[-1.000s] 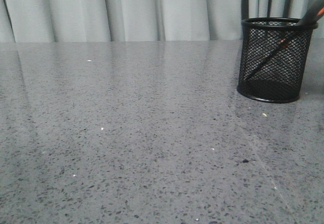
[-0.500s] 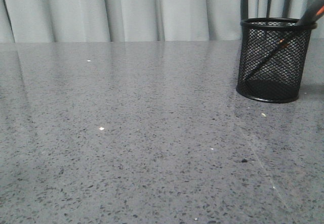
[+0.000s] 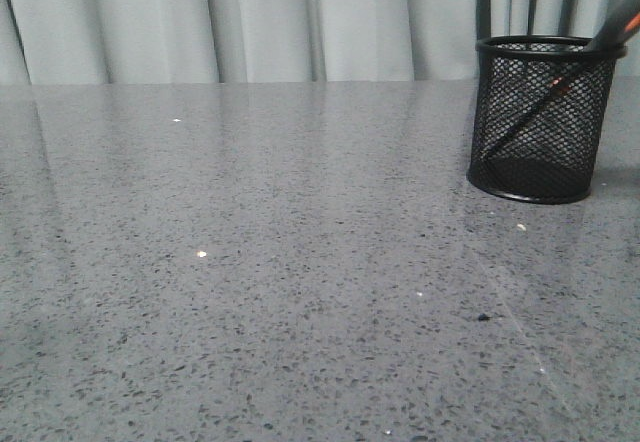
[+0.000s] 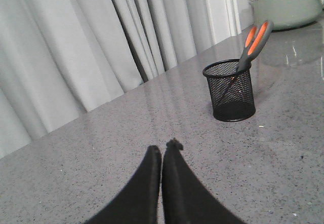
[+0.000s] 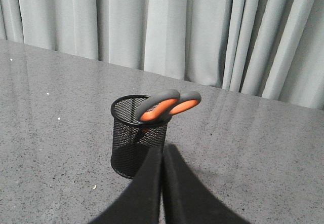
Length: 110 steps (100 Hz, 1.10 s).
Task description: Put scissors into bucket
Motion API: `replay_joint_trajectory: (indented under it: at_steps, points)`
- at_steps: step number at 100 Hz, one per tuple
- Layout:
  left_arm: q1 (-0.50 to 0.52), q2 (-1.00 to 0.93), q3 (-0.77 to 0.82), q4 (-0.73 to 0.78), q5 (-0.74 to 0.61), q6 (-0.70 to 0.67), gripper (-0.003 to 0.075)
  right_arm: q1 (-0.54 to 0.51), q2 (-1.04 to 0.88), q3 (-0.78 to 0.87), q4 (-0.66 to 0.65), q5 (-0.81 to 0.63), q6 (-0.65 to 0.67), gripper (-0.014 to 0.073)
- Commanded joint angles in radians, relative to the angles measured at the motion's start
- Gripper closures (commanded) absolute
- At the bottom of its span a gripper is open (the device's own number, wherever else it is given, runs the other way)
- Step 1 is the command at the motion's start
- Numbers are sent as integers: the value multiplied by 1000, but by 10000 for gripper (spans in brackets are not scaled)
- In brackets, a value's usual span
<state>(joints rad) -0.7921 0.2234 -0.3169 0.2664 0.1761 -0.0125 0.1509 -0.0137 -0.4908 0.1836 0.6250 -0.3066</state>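
Note:
The black wire-mesh bucket [image 3: 543, 117] stands upright on the grey speckled table at the far right. The scissors [image 3: 560, 80] stand inside it, blades down, leaning to the right, with the handles sticking out above the rim. The bucket [image 4: 229, 90] and the scissors' orange-lined handles [image 4: 255, 39] also show in the left wrist view, far from my left gripper [image 4: 163, 150], which is shut and empty. In the right wrist view the bucket [image 5: 135, 138] and the scissors [image 5: 167, 106] sit just beyond my right gripper [image 5: 162, 148], shut and empty. Neither gripper shows in the front view.
Grey curtains [image 3: 260, 17] hang behind the table's far edge. A pale green lidded pot [image 4: 288, 3] stands on the table beyond the bucket in the left wrist view. Small white crumbs [image 3: 201, 254] lie on the table.
The front view has shifted very slightly; the bucket and the scissors keep their pose. No arm shows in the earlier frames.

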Motion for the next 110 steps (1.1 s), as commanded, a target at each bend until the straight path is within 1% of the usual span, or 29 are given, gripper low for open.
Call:
replay_joint_trajectory:
  at_steps: [1,53,63,73,76,81,88,93,102,110]
  points:
    - [2,9,-29,2,-84,-13,740,-1,-10,-18,-8,-84,-12,638]
    - [2,9,-29,2,-84,-13,740,-1,-10,-18,-8,-84,-12,638]
    - [2,9,-8,2,-91,-13,740,-1,-10,-18,-8,-84,-12,638]
    - [4,4,21,-61,-93,-13,740,-1,-10,-18,-8,-84,-12,638]
    - [9,-2,31,-69,-104,13,740,-1,-10,-18,-8,-84,-12,638]
    - [36,-20,47,-86,-102,39,740,-1,-10,-18,-8,-84,-12,638]
    - [108,-47,90,-151,-104,38,740,-1,-10,-18,-8,-84,-12,638]
    - [191,-67,133,-193,-131,38,740,-1,-10,-18,-8,-84,-12,638]
    - [326,-105,226,-266,-217,34,740,-1,-10,-18,-8,-84,-12,638]
    - [451,-141,288,-289,-251,34,740,-1,-10,-18,-8,-84,-12,638]
